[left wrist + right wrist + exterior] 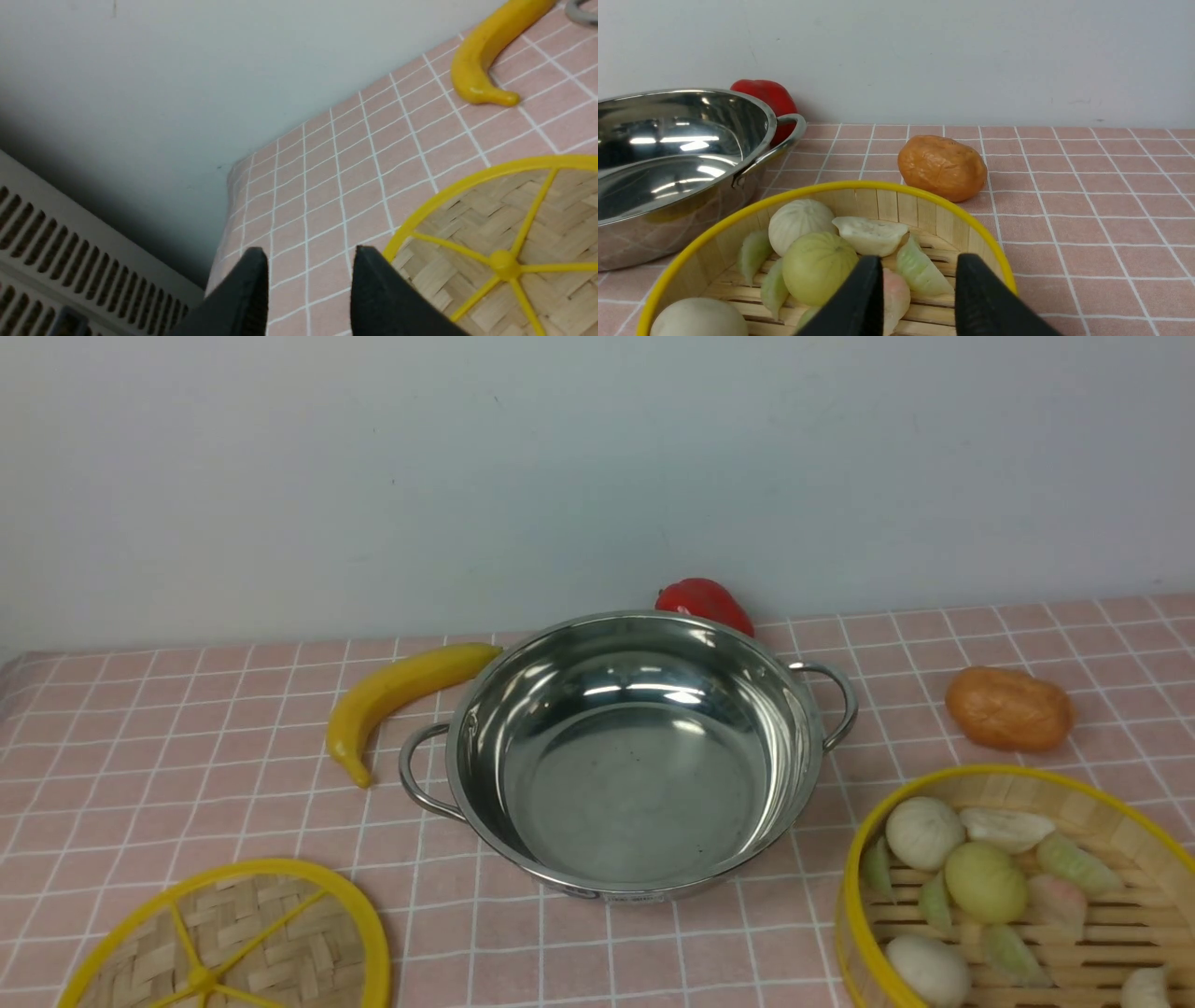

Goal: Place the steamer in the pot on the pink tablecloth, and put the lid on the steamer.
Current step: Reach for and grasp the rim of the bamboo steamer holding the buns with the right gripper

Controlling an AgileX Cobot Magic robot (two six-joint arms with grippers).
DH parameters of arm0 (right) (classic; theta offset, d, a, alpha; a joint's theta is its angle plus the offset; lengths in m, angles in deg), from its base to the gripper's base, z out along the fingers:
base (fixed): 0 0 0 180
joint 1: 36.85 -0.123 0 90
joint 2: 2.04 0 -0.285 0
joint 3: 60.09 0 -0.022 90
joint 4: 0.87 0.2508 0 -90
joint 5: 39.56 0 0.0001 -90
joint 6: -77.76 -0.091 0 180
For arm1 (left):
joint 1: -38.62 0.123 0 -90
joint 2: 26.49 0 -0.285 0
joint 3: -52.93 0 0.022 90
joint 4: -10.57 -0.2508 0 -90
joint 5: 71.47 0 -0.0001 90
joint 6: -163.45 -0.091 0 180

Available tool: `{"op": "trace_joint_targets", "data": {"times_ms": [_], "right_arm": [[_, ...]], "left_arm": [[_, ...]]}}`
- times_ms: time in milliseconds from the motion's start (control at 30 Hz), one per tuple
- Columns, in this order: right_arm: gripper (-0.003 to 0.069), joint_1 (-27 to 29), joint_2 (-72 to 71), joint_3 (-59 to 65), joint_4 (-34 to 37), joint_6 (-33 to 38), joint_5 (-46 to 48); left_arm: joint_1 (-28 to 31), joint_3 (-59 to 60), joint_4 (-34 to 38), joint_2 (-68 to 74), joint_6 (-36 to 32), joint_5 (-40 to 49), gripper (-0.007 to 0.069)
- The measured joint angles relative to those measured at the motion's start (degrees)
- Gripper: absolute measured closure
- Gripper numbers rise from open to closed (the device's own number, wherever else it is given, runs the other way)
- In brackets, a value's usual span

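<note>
Nothing of the task is done yet. The pot sits empty at the middle of the bench on the pink tablecloth. The steamer stands at the near right corner, and the lid lies flat at the near left corner. The left jaws stand spread with nothing between them, hanging over bare cloth just beside the lid's rim. The right jaws are also spread and empty, above the steamer's near wall.

The main risk is the load. The steamer carries loose buns and dumplings, so a pinch on 1 side of its thin wall would probably let it tip and spill them. It looks only a little narrower than the pot, so an off-centre descent could hang its rim on the steel edge or on 1 of the 2 handles. The lid lies flush on the cloth, so a jaw sliding under it may drag and bunch the fabric. A banana lies close by the pot's left handle and could be knocked.

Neither arm shows in the front view. The steamer and lid are cut off at the near edge there. A red pepper is mostly hidden behind the pot. I cannot tell whether the banana touches the pot.
</note>
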Motion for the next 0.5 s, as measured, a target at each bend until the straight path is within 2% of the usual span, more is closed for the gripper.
{"op": "trace_joint_targets", "data": {"times_ms": [200, 500], "right_arm": [[0.0419, 0.00, 0.00, 0.00, -3.45, 2.45, -0.78], [0.0419, 0.00, 0.00, 0.00, -3.70, 3.49, -1.02]], "left_arm": [[0.00, 0.00, -0.65, 0.00, -0.67, 0.00, 0.0382], [0.00, 0.00, -0.70, 0.00, -0.73, 0.00, 0.0382]]}}
